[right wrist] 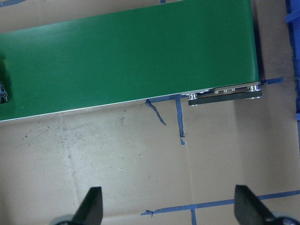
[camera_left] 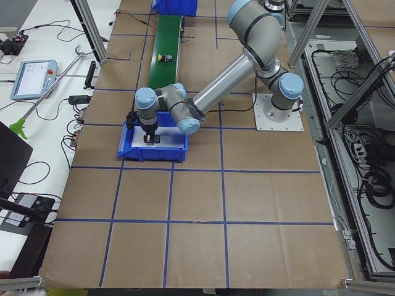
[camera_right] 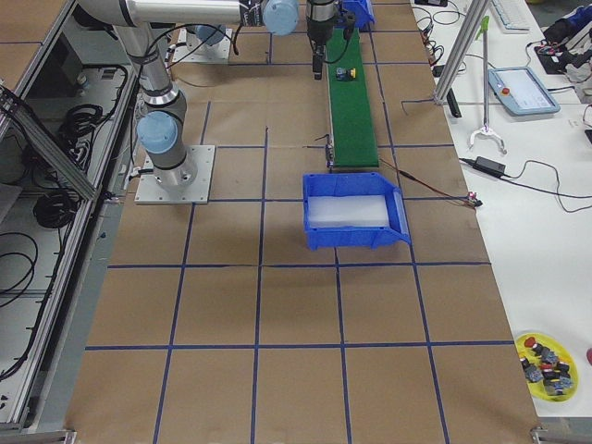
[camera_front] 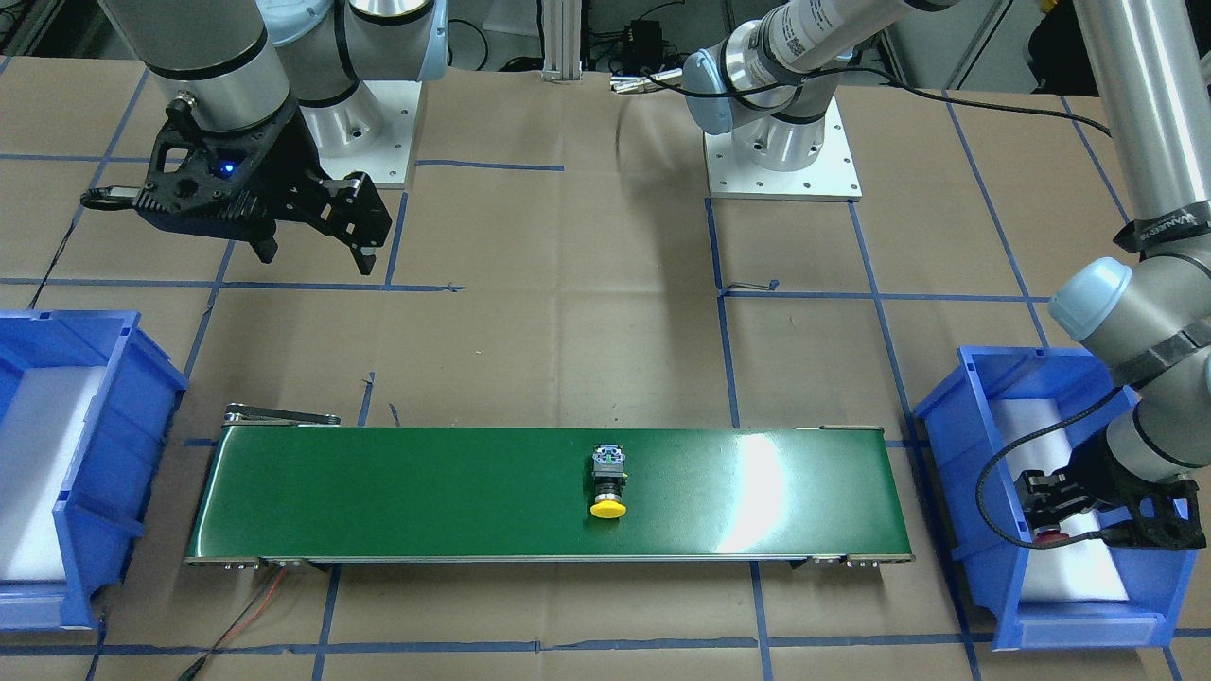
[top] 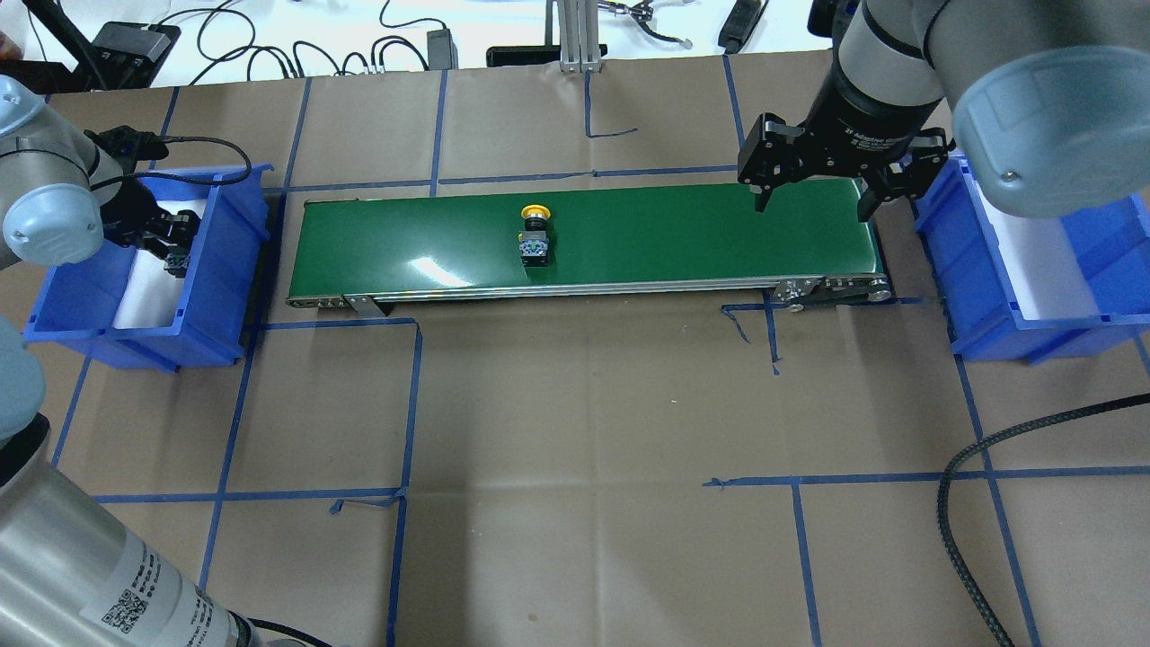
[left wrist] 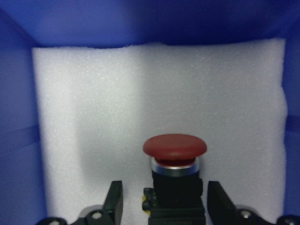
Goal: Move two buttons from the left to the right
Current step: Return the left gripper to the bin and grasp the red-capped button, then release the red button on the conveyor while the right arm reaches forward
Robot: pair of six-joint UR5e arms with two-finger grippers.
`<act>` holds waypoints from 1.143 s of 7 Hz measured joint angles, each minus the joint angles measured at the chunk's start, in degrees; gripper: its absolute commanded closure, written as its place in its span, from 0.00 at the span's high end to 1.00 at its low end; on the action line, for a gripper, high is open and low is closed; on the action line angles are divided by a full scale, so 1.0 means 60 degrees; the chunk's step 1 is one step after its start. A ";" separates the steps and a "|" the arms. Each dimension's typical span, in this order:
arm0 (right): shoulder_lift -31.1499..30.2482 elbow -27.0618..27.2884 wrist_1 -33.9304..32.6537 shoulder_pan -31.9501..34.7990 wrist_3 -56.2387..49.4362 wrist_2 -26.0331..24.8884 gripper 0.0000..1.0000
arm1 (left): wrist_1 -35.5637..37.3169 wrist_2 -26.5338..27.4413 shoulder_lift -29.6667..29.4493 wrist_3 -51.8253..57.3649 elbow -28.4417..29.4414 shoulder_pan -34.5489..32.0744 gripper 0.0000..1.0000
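A yellow-capped button (camera_front: 608, 482) lies on its side near the middle of the green conveyor belt (camera_front: 426, 492); it also shows in the overhead view (top: 534, 235). A red-capped button (left wrist: 174, 147) lies on white foam in the left blue bin (top: 220, 270). My left gripper (left wrist: 166, 204) is low in that bin and open. Its fingers (left wrist: 115, 201) stand on either side of the red button's black body with small gaps. My right gripper (top: 813, 207) is open and empty, hovering above the table beside the belt's right end, next to the right blue bin (top: 988, 296).
The right blue bin holds only white foam (camera_right: 347, 213). A black cable (top: 970, 503) hangs above the paper-covered table at the front right. A yellow dish of spare buttons (camera_right: 546, 365) sits on the side table. Both arm bases (camera_front: 781, 151) stand behind the belt.
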 measured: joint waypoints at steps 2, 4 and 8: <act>0.0043 -0.0010 -0.0008 0.0000 0.0001 0.0000 1.00 | -0.0160 0.0027 0.0180 0.0002 0.0152 0.0014 0.00; 0.0049 -0.0011 -0.0010 0.0000 0.0002 0.0000 1.00 | -0.1101 0.0082 0.0882 0.0035 0.0341 0.0026 0.00; 0.0055 -0.0012 0.0004 -0.0003 -0.0012 0.0000 1.00 | -0.4316 0.0136 0.1856 -0.0046 0.1894 -0.0047 0.01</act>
